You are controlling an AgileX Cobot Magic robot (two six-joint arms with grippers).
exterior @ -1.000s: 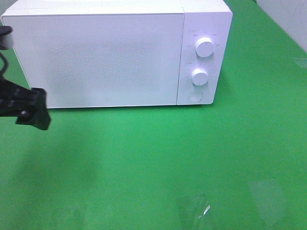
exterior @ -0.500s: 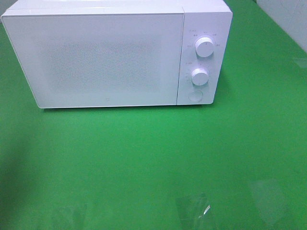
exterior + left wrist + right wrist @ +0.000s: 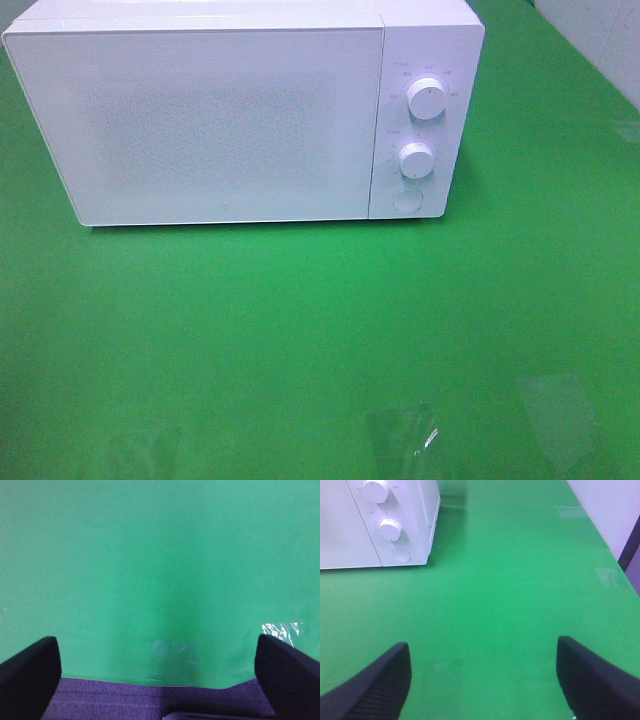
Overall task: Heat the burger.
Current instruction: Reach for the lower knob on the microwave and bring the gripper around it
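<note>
Microwave [image 3: 230,110], white and boxy, stands on the green bench [image 3: 300,330] in the high view, with its door [image 3: 200,125] shut. On the panel beside the door sit an upper knob [image 3: 427,100], a lower knob [image 3: 417,160] beneath it and a round button [image 3: 406,201] lowest of all. One clear shiny patch [image 3: 405,438] and a second patch [image 3: 555,405] lie flat on the bench in front of the microwave, toward its knob end and well apart from it. In the left wrist view the left jaws stand wide open, their black fingers [image 3: 30,675] far apart with nothing between them, over bare bench near its edge, beyond which a purple surface [image 3: 125,700] shows. In the right wrist view the right jaws are also spread wide and hold nothing, their black fingers [image 3: 375,685] above the bench in front of the microwave's knob end and well apart from it. Where the burger is cannot be told from any of these views
</note>
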